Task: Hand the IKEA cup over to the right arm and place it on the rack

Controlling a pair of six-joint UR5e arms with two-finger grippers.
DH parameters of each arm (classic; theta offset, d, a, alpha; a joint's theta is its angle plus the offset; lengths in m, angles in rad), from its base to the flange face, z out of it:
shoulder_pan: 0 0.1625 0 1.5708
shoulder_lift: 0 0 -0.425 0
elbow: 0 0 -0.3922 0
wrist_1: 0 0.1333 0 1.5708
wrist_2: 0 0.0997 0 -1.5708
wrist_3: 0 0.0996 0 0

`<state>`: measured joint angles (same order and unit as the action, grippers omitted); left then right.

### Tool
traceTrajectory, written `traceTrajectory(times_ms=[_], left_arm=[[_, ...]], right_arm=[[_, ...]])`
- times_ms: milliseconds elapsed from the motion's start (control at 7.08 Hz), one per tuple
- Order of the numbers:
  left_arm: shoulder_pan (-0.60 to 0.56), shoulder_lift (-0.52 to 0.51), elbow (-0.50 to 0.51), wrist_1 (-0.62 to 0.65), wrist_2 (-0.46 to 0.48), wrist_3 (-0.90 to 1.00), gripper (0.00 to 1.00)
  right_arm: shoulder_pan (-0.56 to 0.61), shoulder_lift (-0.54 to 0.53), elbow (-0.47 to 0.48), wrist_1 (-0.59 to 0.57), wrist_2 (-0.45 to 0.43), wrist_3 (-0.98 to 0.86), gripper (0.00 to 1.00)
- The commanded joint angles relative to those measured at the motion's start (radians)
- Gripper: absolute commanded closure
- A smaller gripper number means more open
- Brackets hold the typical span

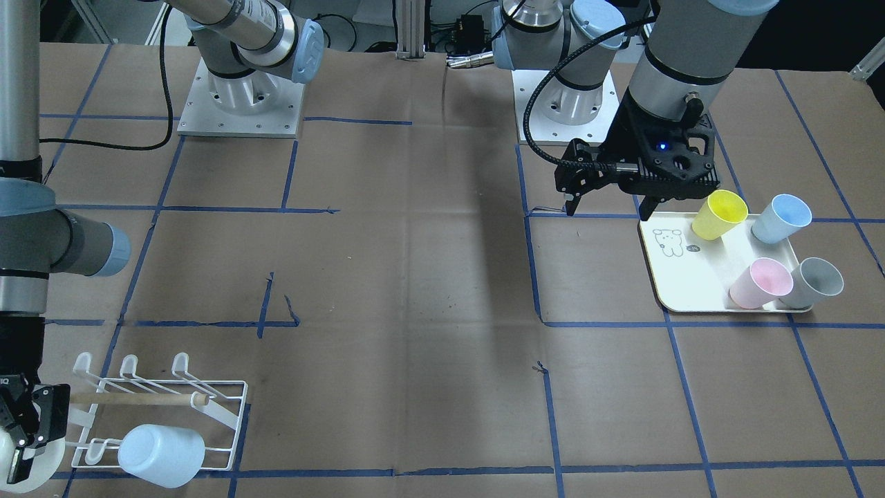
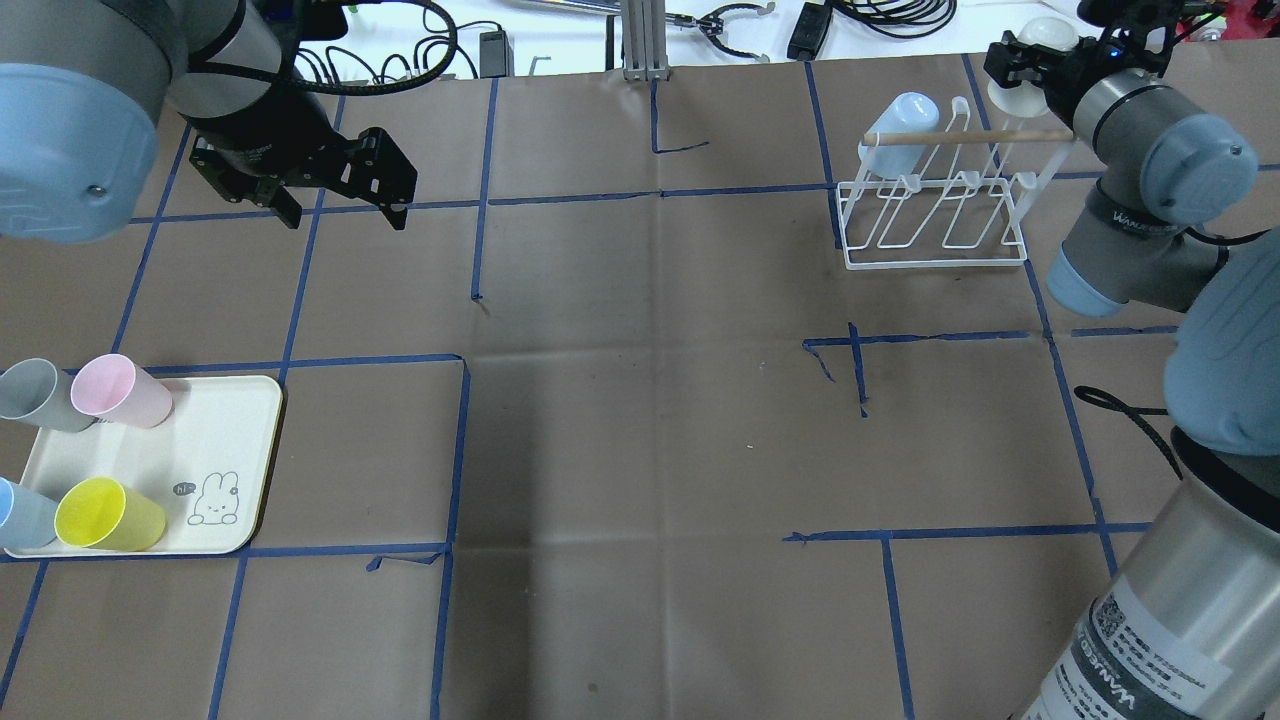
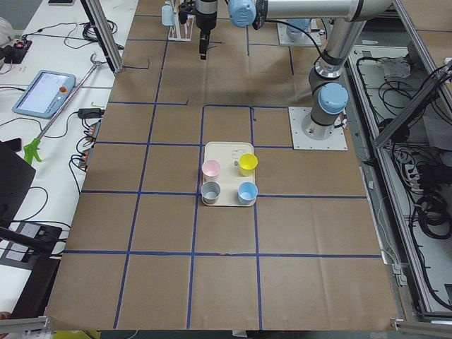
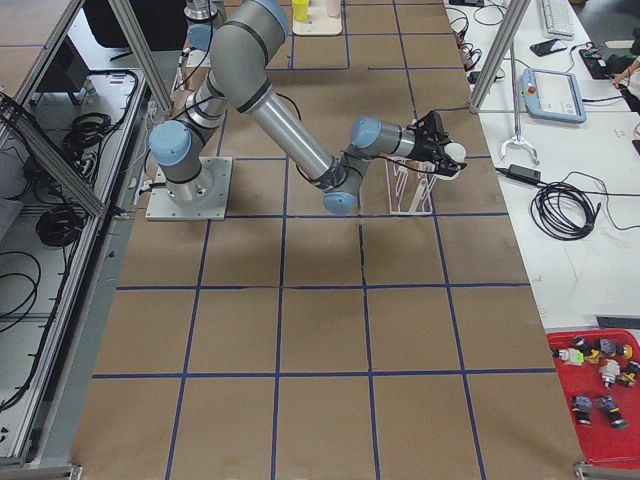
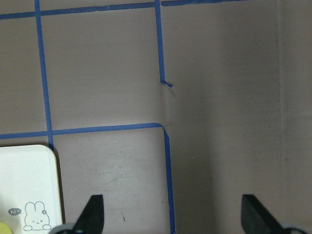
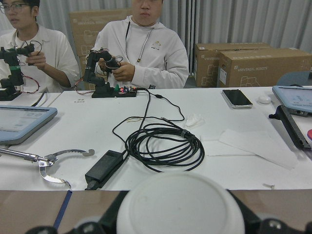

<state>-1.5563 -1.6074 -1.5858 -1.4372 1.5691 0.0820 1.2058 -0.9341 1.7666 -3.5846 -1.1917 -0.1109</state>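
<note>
My right gripper (image 2: 1030, 65) is shut on a white cup (image 2: 1046, 34) at the far right end of the white wire rack (image 2: 935, 215). The front-facing view shows the same gripper (image 1: 24, 425) with the cup (image 1: 41, 467) beside the rack (image 1: 166, 398). The cup's round base (image 6: 180, 204) fills the bottom of the right wrist view. A light blue cup (image 2: 900, 120) hangs upturned on the rack's other end. My left gripper (image 2: 345, 215) is open and empty, hovering above the table near the cream tray (image 2: 230, 420); its fingers (image 5: 92, 214) show nothing between them.
The tray (image 1: 691, 277) holds a yellow cup (image 1: 720, 213), a blue cup (image 1: 781, 218), a pink cup (image 1: 760, 282) and a grey cup (image 1: 816, 280). Blue tape lines grid the brown table. Operators sit at a white desk beyond the far edge.
</note>
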Motion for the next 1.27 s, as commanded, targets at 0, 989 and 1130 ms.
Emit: traceTrajectory(times_ms=[0,989,1130], left_arm=[[-0.001,0.006,-0.006,0.001,0.002,-0.001,0.0],[-0.001,0.015,-0.008,0.0,-0.009,-0.064,0.0],[-0.001,0.015,-0.008,-0.002,-0.008,-0.064,0.0]], right_arm=[[0.0,0.008,0.025,0.001,-0.003,0.0,0.73],[0.008,-0.07,0.013,0.0,0.058,0.022,0.0],[0.017,-0.118,0.017,0.004,0.163,0.022,0.0]])
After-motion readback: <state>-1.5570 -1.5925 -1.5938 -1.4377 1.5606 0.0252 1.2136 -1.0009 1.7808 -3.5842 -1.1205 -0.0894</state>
